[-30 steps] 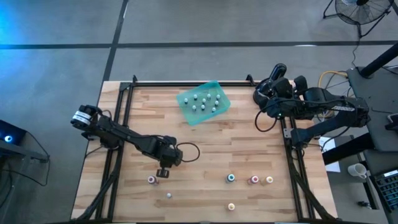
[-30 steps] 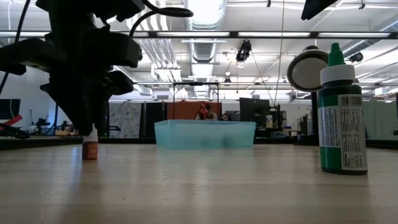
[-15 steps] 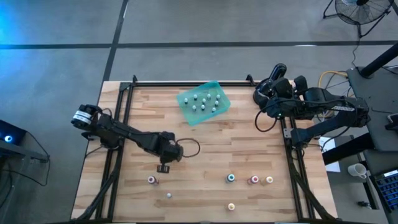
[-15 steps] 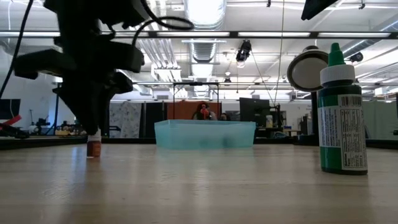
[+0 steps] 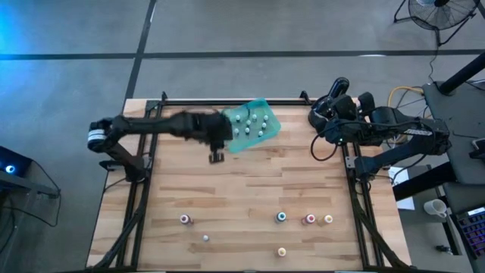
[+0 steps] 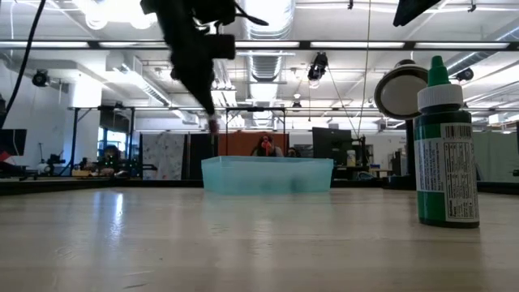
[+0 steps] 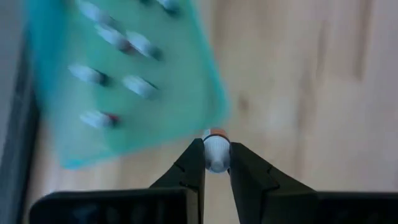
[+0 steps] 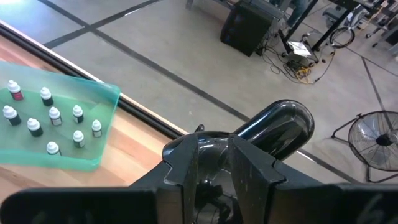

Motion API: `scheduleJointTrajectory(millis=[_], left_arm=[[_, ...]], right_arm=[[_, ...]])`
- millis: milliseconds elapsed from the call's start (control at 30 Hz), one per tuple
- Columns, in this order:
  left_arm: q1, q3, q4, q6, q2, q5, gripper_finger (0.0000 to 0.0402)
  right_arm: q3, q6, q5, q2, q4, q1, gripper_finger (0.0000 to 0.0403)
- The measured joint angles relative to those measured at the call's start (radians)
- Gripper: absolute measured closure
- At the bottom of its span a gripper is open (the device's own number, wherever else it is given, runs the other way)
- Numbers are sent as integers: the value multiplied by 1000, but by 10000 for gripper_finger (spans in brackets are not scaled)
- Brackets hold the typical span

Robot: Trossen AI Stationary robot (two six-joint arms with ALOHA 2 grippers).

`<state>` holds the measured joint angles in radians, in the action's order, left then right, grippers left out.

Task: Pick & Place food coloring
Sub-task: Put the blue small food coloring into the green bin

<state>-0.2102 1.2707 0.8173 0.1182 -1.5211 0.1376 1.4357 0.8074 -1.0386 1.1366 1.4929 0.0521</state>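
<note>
My left end effector (image 7: 216,163) is clamped on a small white-capped food coloring bottle (image 7: 216,151), held above the surface (image 5: 258,182) just beside the near edge of the teal tray (image 5: 267,130). The tray holds nine more bottles (image 8: 55,116). Well apart from the left end effector, six bottles (image 5: 281,218) stand on the wood. My right end effector (image 8: 212,163) waits at the surface's right edge; its fingers are nearly together, gripping nothing I can see.

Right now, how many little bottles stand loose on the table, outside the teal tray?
6 bottles: two toward the left arm, three in a row toward the right arm, one in front of them. Another bottle sits in the left gripper.
</note>
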Motion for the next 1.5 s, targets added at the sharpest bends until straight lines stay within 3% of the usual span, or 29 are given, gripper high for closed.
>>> scheduleJointTrajectory(millis=[200, 333, 767, 1333, 1500], left_arm=[[-178, 98, -60, 62, -51, -30, 371], [-239, 118, -67, 65, -127, -73, 371], [-244, 118, -66, 66, -348, -73, 371], [-261, 118, -139, 128, -397, -60, 371], [-261, 120, -136, 127, -395, -48, 351]], right_arm=[[0, 1, 0, 0, 0, 0, 321], [0, 2, 0, 0, 0, 0, 321], [-1, 30, -3, 0, -4, -1, 321], [-2, 31, -8, 0, -10, -1, 321], [-2, 31, -9, 0, -11, -1, 321]])
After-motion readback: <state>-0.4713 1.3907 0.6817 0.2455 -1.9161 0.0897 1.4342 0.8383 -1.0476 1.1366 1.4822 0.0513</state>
